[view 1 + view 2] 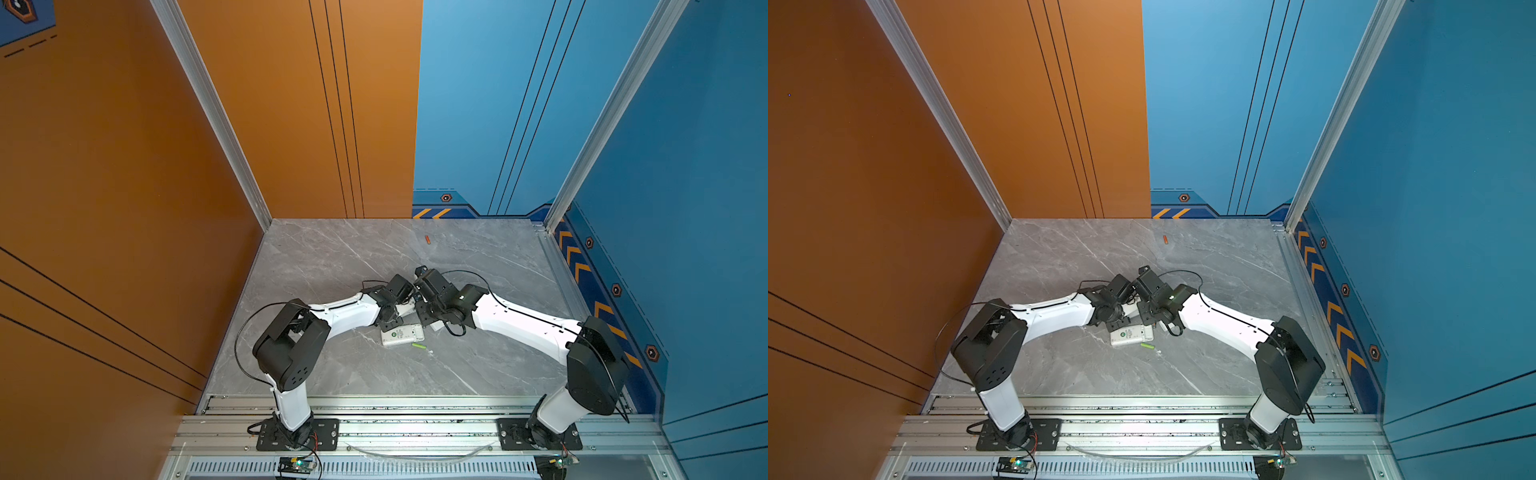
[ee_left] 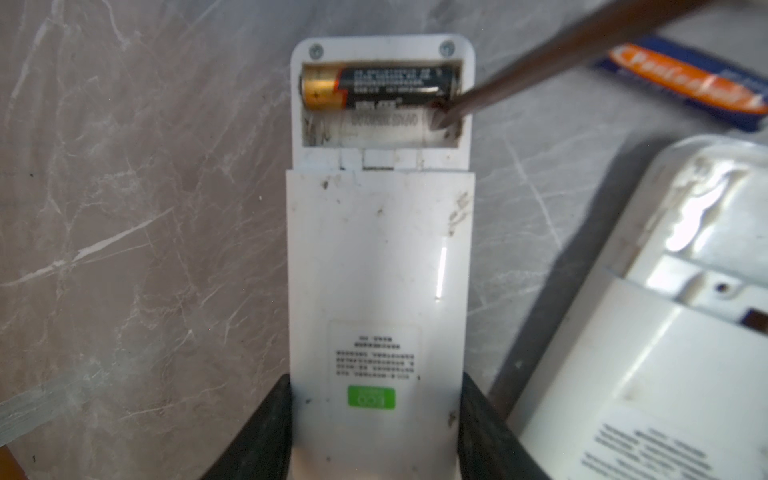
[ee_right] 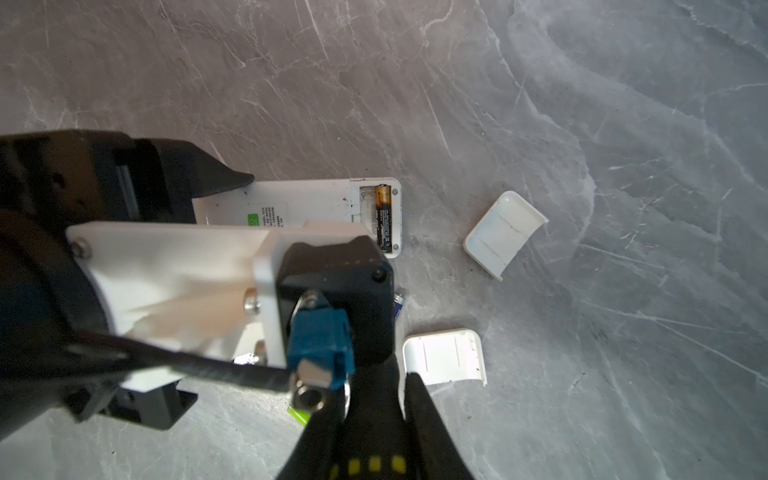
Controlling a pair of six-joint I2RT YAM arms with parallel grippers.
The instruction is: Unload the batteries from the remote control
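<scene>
Clamping the remote control (image 2: 380, 249) by its label end, our left gripper (image 2: 376, 419) steadies it near the middle of the worktop (image 2: 124, 208) so it cannot slide while we pry. Our right gripper (image 3: 374, 399) is closed on the screwdriver (image 2: 540, 64), whose tip sits in the empty slot beside the black-and-gold battery (image 2: 374, 89), the only one in the open bay; we judge it placed to lever that cell out. A lime green battery (image 1: 418, 345) lies toward the near edge, an orange-red battery (image 1: 427, 239) by the far edge.

Lids (image 3: 505, 232) nearby; left tabletop (image 1: 307, 266) seemingly free.
</scene>
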